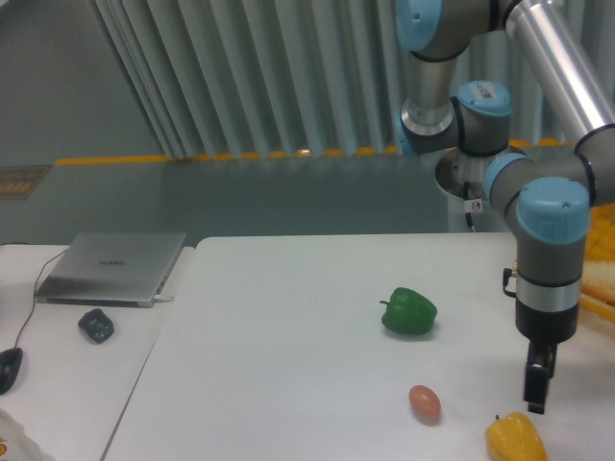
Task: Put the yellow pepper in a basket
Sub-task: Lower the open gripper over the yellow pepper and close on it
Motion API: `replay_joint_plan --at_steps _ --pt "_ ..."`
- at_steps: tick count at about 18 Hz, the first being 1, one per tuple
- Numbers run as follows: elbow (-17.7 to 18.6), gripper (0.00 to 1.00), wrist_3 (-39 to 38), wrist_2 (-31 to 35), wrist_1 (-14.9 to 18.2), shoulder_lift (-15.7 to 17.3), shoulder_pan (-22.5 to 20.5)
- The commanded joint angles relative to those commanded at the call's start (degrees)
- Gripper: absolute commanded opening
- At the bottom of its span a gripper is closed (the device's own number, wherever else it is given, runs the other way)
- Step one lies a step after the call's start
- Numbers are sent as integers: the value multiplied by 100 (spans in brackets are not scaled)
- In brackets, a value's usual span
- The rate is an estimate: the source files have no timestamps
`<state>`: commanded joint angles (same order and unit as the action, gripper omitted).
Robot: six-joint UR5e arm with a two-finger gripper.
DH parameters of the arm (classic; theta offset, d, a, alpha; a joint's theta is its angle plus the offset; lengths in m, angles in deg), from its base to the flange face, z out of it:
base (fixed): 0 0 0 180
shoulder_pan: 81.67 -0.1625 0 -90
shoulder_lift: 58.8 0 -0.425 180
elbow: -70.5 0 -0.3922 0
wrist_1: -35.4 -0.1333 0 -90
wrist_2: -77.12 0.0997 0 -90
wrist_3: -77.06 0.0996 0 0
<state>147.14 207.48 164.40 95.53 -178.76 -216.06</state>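
White table (288, 317); yellow pepper (515, 439) at front right edge, gripper (535, 384) just above it, jaw state unclear. Basket (602, 274) at right edge. Laptop (113, 267) on left desk; grey slatted wall (250, 77) behind.

A lab or robot test room, by the look of it. A grey-and-blue arm (538, 192) fills the upper right of the frame above a plain white table (288, 336). At left lie a closed laptop (113, 267) and a mouse (9, 368). Behind, a yellow floor line (240, 156) runs under grey ribbed panels (259, 77).
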Motion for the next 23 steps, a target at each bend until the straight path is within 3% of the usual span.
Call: replay_joint_plan --at_steps 3,6,9,16,23 --pt "-148 100 54 0 -238 -228 123" --pt "-377 100 115 -9 -265 -431 168" --pt "-501 100 701 0 -283 -536 168" --pt "-466 100 1485 360 -336 -502 159" --pt "-343 100 1539 413 -344 -545 168"
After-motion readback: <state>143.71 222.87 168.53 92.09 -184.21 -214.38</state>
